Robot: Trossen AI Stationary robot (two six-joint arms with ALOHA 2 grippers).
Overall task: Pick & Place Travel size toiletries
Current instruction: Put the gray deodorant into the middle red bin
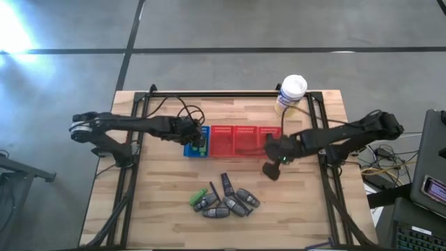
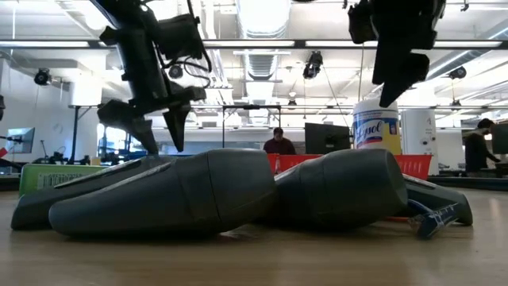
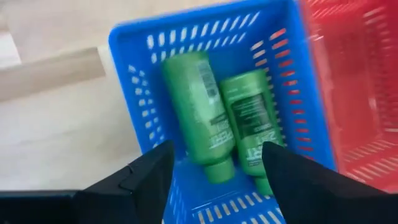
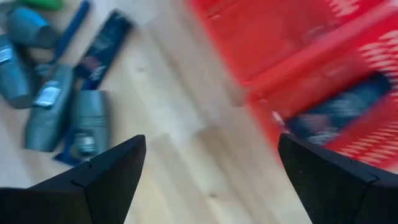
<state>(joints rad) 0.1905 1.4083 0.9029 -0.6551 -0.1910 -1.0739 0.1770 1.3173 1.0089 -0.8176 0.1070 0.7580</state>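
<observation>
Two bright green bottles [image 3: 205, 112] lie side by side in the blue mesh basket [image 1: 196, 143]. My left gripper [image 3: 216, 149] hovers open just above them, touching nothing. The other toiletries, dark grey bottles [image 1: 226, 203] and one green one [image 1: 198, 193], lie in a heap on the near middle of the table. They fill the foreground of the low view [image 2: 238, 191]. My right gripper [image 1: 272, 169] hangs open above bare wood between that heap and the right end of the red baskets [image 1: 240, 139]. A dark item [image 4: 339, 112] lies in one red basket.
A row of red mesh baskets stands right of the blue one at mid-table. The white-lidded yellow-and-white canister [image 1: 291, 93] stands at the far right edge. Black frame rails run along the table's left and right sides. People sit in the room behind [image 2: 279, 143].
</observation>
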